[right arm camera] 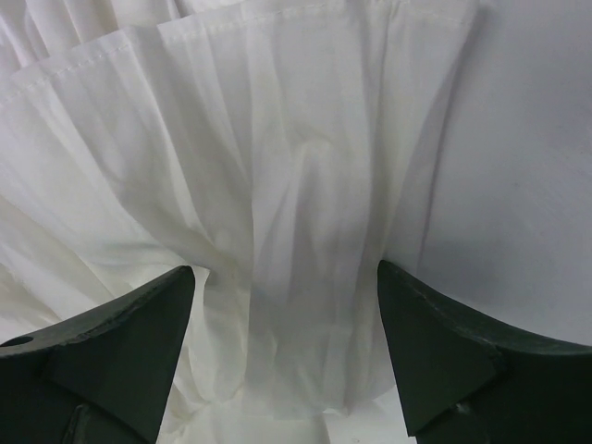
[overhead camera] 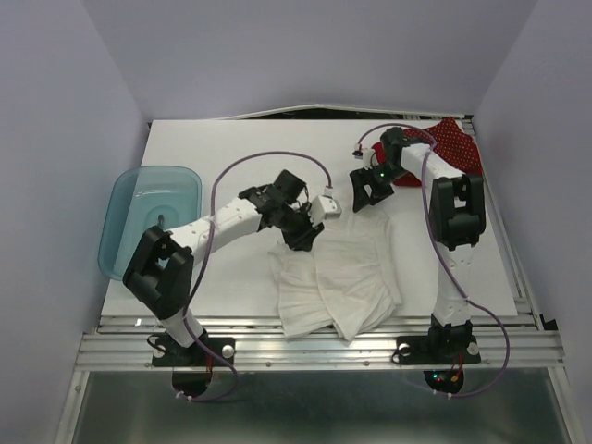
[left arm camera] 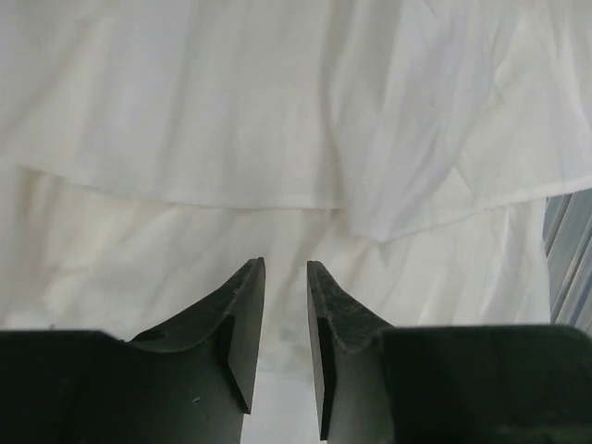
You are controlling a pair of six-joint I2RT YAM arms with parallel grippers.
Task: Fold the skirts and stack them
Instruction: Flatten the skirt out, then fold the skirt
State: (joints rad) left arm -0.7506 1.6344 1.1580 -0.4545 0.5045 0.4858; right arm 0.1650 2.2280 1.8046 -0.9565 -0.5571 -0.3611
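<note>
The white skirt (overhead camera: pixel 338 289) is laid folded near the front edge of the table (overhead camera: pixel 203 148). The left gripper (overhead camera: pixel 302 233) is held over the skirt's far left edge, with its jaws parted by a narrow gap and nothing clamped. The right gripper (overhead camera: pixel 368 191) is poised over the far right edge, with its jaws spread wide and no cloth gripped. The red polka-dot skirt (overhead camera: pixel 456 143) is bunched at the far right corner.

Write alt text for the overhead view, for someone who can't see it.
A rumpled white skirt lies near the table's front edge, with the left hand over its far edge and the right hand over its far right end. A red polka-dot skirt lies at the far right corner, a teal tub at the left edge.
</note>
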